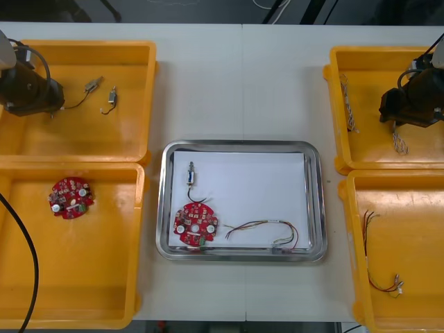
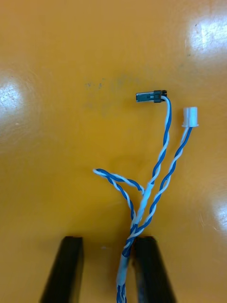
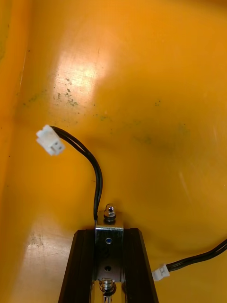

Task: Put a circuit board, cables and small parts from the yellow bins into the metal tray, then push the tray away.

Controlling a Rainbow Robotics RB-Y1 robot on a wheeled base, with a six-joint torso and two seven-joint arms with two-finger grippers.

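Two spares sit nearest: a circuit board [image 1: 70, 198] in the near left bin [image 1: 132, 277] and a thin cable [image 1: 378, 260] in the near right bin [image 1: 423, 208]. Between them the tray [image 1: 313, 201] already carries a second board [image 1: 195, 223], a small metal part [image 1: 191, 173] and a red and yellow cable [image 1: 267, 232], so a twisted cable seems to be what is lacking.

Farther off, the arms reach into the far left bin [image 1: 132, 62] and far right bin [image 1: 336, 83]. From above their wrists cover the fingers, so the wrist cameras settle it. The left gripper [image 3: 109, 234] is clamped on a second metal part [image 3: 109, 222], whose black lead [image 3: 94, 170] trails free. The right gripper [image 2: 106, 241] stands open astride a blue and white cable [image 2: 163, 161], which lies against one finger, probably lined up for a pinch.
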